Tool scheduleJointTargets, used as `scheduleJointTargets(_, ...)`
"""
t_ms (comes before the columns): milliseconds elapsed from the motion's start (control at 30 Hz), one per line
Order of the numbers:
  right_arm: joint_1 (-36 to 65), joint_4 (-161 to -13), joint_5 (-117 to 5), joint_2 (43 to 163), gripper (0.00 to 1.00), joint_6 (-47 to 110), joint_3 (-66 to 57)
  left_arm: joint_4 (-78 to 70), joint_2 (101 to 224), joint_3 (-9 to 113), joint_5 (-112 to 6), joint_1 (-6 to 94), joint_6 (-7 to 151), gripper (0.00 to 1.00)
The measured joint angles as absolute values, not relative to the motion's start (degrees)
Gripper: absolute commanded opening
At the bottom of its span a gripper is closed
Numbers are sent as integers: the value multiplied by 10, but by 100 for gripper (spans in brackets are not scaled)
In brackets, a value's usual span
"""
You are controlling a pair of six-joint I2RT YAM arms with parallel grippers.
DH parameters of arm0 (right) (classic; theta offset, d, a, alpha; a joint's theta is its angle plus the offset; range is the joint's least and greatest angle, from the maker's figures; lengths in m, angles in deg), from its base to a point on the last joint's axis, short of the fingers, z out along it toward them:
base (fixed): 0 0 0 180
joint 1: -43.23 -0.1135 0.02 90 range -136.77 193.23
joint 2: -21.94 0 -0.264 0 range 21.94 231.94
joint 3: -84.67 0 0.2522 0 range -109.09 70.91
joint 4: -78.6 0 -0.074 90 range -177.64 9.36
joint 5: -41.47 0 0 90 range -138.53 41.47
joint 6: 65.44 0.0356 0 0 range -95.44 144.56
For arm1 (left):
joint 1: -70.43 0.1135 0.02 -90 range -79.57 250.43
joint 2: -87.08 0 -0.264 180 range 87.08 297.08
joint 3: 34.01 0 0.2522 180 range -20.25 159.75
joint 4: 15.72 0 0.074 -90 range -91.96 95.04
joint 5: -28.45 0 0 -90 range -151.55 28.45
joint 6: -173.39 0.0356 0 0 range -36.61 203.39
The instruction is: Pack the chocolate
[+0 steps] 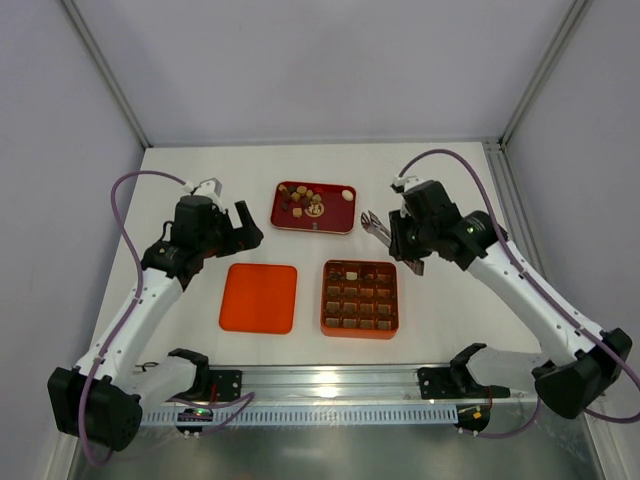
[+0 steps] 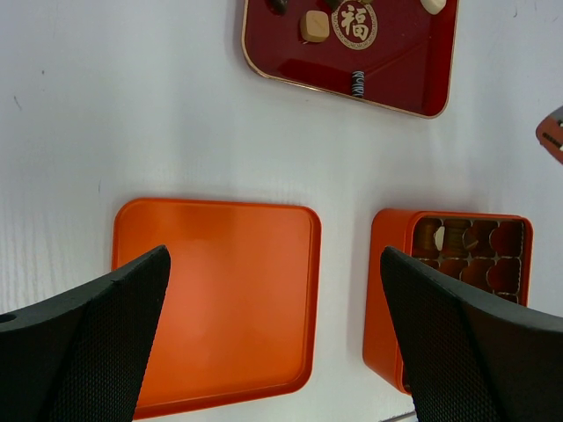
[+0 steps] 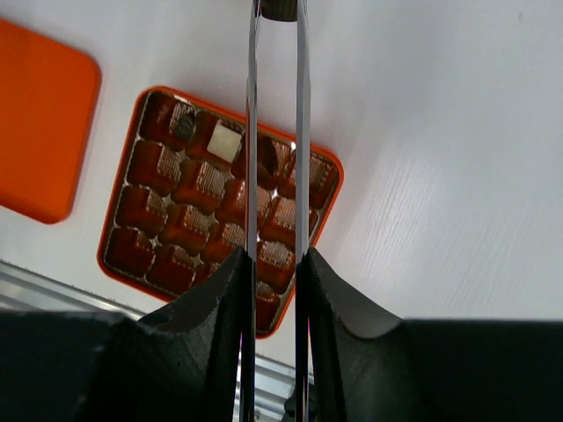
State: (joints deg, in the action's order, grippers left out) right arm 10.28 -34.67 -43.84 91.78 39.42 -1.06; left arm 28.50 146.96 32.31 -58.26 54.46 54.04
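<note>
Ref = orange box (image 2: 376, 281): gridded, open-topped, on table (image 1: 440, 320) toward near edge. Lid (image 1: 259, 297): flat, just L of box, not touching. Red tray (image 2: 396, 61): beyond box, a bit to L, apart from it. Chocolate (image 2: 315, 26): mostly loose in that tray, w/ tan, dark and cream pcs plus one striped; a few pcs in box cells, far row, incl. cream square (image 3: 224, 141) w/ grey-dark pc (image 3: 183, 126) in far-L corner cell beside it. Other cells: contents hard to tell from the orange walls. L gripper (image 2: 274, 259): hovers above lid, L of box; jaws spread wide, nothing between them. R gripper (image 3: 274, 264): hangs over box's far-R part; jaws nearly closed, clamped on tweezers (image 3: 303, 88), w/ blades running out past box's far edge toward tray. Tweezer tips: pinch small dark pc (image 3: 280, 9), cut off by frame edge, so can't tell exactly what; in top view, tips just beyond box's far edge, near tray's R end.
</note>
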Motion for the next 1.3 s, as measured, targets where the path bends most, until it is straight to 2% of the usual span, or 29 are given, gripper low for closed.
scheduleJointTargets(433,103,-281,-452,778,31,424,106,285,1470,323,-580,545,540,100)
scheduleJointTargets(1300,98,-244,-472,725,32,442,144,285,1474,323,-579,545,540,100)
